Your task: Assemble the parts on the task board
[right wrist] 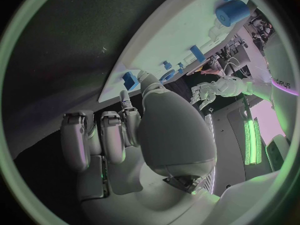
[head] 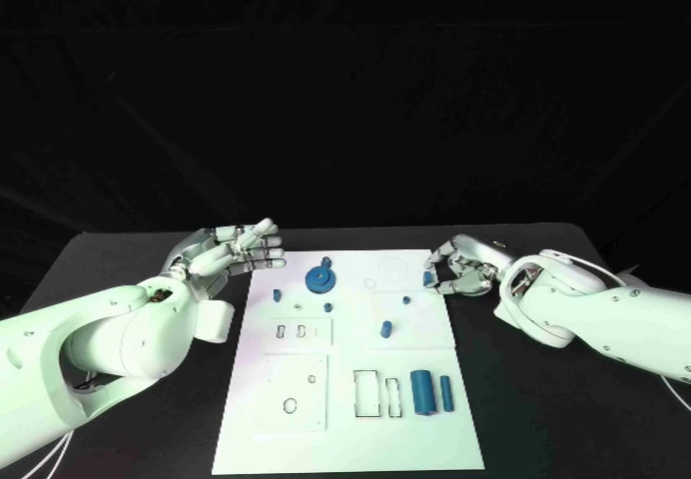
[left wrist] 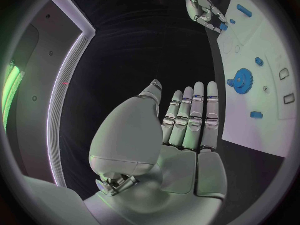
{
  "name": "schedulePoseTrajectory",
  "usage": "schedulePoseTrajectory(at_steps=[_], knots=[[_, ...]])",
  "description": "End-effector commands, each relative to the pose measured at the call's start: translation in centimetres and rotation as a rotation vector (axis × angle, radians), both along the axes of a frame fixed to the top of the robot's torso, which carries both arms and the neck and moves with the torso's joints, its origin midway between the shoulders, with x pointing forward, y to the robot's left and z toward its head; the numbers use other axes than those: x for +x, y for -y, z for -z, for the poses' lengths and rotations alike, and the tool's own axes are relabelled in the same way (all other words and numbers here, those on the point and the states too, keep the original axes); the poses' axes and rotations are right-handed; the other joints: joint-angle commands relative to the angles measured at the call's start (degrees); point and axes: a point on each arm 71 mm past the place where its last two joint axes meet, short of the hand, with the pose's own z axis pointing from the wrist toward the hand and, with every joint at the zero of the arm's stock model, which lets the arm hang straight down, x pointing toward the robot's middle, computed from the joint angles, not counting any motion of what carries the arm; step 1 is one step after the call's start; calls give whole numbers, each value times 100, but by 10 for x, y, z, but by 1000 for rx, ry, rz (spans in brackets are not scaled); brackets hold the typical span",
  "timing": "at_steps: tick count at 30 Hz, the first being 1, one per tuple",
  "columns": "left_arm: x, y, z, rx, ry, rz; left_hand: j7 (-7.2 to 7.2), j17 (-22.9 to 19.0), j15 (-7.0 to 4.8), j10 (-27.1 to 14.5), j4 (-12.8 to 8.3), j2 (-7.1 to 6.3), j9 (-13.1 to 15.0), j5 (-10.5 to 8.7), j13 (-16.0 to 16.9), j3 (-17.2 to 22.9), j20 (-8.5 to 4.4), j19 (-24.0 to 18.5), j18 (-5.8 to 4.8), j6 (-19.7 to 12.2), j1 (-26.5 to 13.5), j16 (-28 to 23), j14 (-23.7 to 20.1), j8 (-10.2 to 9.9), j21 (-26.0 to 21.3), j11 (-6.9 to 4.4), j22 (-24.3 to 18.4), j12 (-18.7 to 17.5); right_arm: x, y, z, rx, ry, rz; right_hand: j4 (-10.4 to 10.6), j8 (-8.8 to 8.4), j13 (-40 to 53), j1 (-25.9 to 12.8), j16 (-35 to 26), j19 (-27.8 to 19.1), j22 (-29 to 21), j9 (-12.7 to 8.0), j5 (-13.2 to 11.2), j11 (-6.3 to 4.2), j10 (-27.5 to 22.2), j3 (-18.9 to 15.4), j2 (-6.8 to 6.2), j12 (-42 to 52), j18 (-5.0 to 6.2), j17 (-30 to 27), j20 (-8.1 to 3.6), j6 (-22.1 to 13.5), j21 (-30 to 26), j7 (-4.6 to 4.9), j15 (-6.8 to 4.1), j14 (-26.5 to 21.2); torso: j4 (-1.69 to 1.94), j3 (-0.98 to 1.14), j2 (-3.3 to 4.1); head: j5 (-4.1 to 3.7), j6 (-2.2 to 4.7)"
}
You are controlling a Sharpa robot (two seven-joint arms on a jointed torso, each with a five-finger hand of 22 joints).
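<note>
The white task board (head: 352, 419) lies in the middle of the table. On it a blue gear (head: 323, 277) sits near the far edge, with small blue parts (head: 386, 328) scattered around it. Two blue cylinders (head: 422, 391) lie at the near right. My right hand (head: 463, 271) is at the board's far right edge. Its thumb and a finger pinch a small blue part (head: 429, 270), which the right wrist view shows at its fingertips (right wrist: 130, 80). Its other fingers are curled in. My left hand (head: 238, 249) hovers beside the board's far left corner, fingers straight and apart (left wrist: 190, 117), holding nothing.
Rectangular and round cut-outs (head: 371, 392) mark the board's near half. Black table (head: 130, 259) surrounds the board on all sides. The left wrist view shows the gear (left wrist: 240, 79) and the right hand (left wrist: 203, 7) across the board.
</note>
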Motion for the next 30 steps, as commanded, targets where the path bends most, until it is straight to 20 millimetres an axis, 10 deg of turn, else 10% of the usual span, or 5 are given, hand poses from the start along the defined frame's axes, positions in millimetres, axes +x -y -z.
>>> schedulePoseTrajectory(at_steps=[1, 30], knots=[[-1, 2, -1, -10, 5, 20, 26, 6, 16, -2, -16, 38, -7, -2, -5, -8, -16, -39, 49, 12, 32, -37, -8, -22, 39, 20, 6, -26, 1, 0, 2, -12, 5, 12, 25, -7, 582, 2, 38, 274, 1156, 1, 32, 13, 13, -8, 52, 18, -8, 1472, 3, 57, 22, -9, -19, 598, 2, 2, -3, 2, -12], [-1, 2, -1, -9, 0, 23, 26, 11, 15, 2, -27, 47, -6, -3, -4, -4, -12, -51, 50, 15, 51, -44, -7, -29, 46, 19, 10, -35, 3, -4, 5, -7, 10, 18, -44, 132, 706, 130, 55, 361, 1255, 47, 45, -99, 126, 179, 294, 139, -38, 1509, -62, 471, 113, -138, -106, 608, 2, 8, -1, 29, -52]])
